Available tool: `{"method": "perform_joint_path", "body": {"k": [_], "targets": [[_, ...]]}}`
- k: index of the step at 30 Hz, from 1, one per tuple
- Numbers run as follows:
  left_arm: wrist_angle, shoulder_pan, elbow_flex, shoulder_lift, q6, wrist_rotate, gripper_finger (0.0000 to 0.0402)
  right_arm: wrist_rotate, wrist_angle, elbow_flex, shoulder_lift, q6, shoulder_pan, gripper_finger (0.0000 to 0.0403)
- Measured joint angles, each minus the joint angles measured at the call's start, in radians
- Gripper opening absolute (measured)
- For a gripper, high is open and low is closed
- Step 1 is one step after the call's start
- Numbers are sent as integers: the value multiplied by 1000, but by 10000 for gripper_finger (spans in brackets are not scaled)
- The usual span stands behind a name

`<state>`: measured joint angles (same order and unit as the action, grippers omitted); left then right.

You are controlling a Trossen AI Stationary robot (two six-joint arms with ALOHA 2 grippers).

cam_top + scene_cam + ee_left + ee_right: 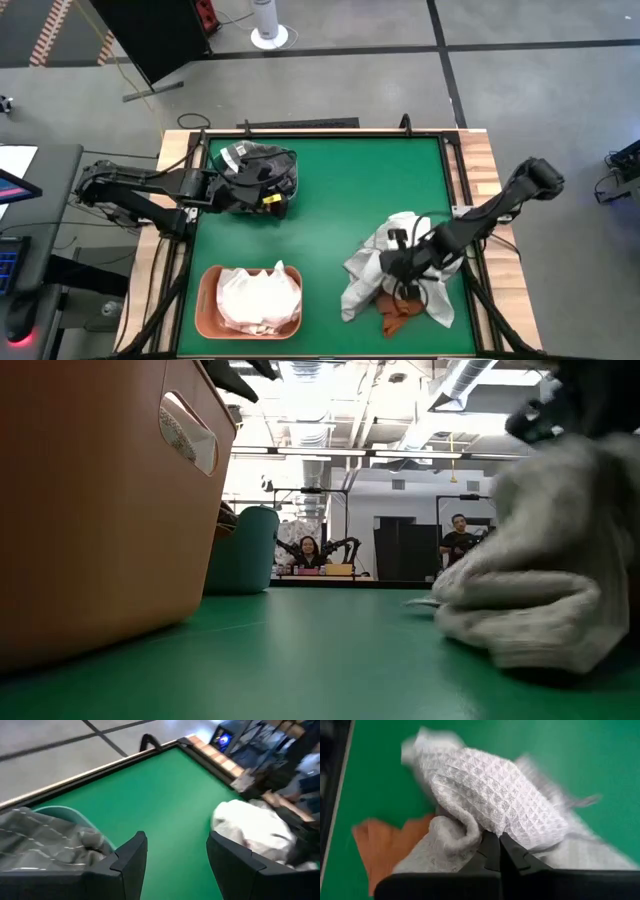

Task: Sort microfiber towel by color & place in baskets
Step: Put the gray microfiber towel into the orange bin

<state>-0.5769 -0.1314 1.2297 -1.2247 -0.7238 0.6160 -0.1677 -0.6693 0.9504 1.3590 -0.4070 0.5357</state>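
Presently listed: right gripper [496,851], jaws pressed together, pinching a fold of the pale waffle-weave towel [490,795] at their tips. Rust orange towel [385,845] lies flat just beside the jaws, partly under the pale heap. Left gripper [175,857], jaws spread, nothing between them, over the teal basket [285,205]; grey towel with white lines [45,842] sits in that basket just beside one finger. Salmon orange basket [205,310], well apart from both grippers, holds white towels [260,295]. Green table [350,190].
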Motion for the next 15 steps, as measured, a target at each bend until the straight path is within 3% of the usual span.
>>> {"method": "perform_joint_path", "body": {"k": [8,15], "targets": [[151,-73,0,-15,107,-64,194,-95,3,32,-223,-11,-94,14],[274,-105,0,-82,204,-54,194,-201,23,114,-306,-11,-157,17]]}}
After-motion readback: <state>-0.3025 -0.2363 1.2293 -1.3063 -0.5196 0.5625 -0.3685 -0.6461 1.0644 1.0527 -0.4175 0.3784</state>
